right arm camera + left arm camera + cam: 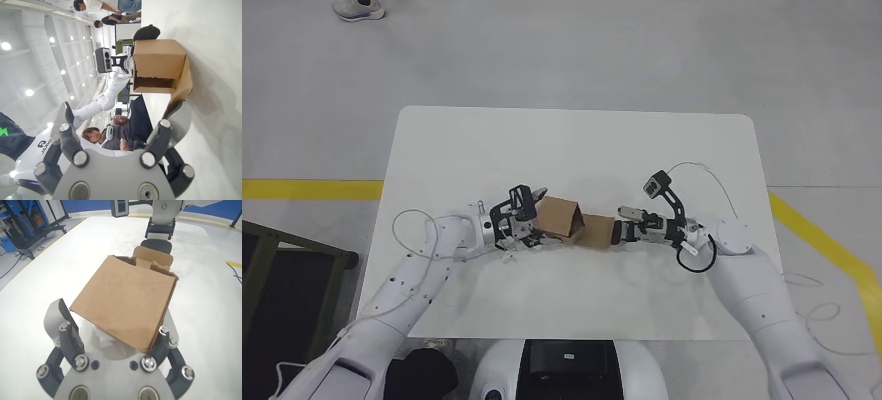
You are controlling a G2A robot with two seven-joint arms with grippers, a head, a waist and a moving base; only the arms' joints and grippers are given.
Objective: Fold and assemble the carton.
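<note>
A brown carton (562, 215) lies in the middle of the white table (572, 140), its open end with loose flaps (151, 256) facing the right arm. My left gripper (527, 212) is at the carton's closed end; its fingers (64, 311) stand wide on either side of the carton (124, 302) and touch it. My right gripper (620, 232) is at the open end and is open. One finger (179, 111) is near a flap (182, 85), and both fingers are up in the air. The carton's inside (153, 82) looks hollow.
The table around the carton is bare, with room toward the far edge and both sides. A thin white cable (707, 172) arcs over the right arm. A dark rack (277, 262) stands on the floor beyond the table's left edge.
</note>
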